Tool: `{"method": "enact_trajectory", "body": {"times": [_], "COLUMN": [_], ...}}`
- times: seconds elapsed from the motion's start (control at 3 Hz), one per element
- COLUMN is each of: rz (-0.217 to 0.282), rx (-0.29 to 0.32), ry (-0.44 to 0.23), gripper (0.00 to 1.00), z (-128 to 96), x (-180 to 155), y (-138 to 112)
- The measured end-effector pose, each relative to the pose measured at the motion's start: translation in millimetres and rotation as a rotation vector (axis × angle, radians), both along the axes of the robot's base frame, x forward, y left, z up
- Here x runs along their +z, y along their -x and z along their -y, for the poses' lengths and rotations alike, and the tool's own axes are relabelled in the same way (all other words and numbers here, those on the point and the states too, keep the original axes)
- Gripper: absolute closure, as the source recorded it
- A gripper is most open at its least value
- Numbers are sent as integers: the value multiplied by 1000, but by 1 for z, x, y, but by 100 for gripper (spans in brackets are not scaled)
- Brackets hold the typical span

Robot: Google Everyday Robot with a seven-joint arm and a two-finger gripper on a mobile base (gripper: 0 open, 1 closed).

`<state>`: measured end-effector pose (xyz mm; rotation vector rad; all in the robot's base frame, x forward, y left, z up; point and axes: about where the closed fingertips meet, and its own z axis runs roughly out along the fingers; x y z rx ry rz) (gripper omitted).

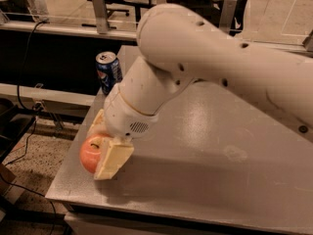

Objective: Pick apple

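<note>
Gripper (pixel 99 152) is down at the table's (pixel 205 146) near-left corner, at the apple (pixel 90 153) sitting between its fingers. Pepsi can (pixel 108 72) stands well behind it.

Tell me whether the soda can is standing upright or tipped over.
Upright: the soda can stands on its base, top rim facing up, behind the tool, which is down at the apple.

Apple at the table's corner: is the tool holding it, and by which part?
Cannot tell. The tool sits low around the sides of the apple at the near corner of the table, but an actual hold isn't visible.
</note>
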<state>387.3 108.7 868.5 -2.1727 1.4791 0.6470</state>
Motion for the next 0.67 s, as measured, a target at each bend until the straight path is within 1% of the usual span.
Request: {"method": "enact_trajectory", "body": {"times": [0.33, 0.67], "rz": [1, 0], "rx": [-55, -73], "ry": [-21, -82], "gripper": [96, 100], "z": [27, 63], "x": [33, 85], "y": [-18, -34]}}
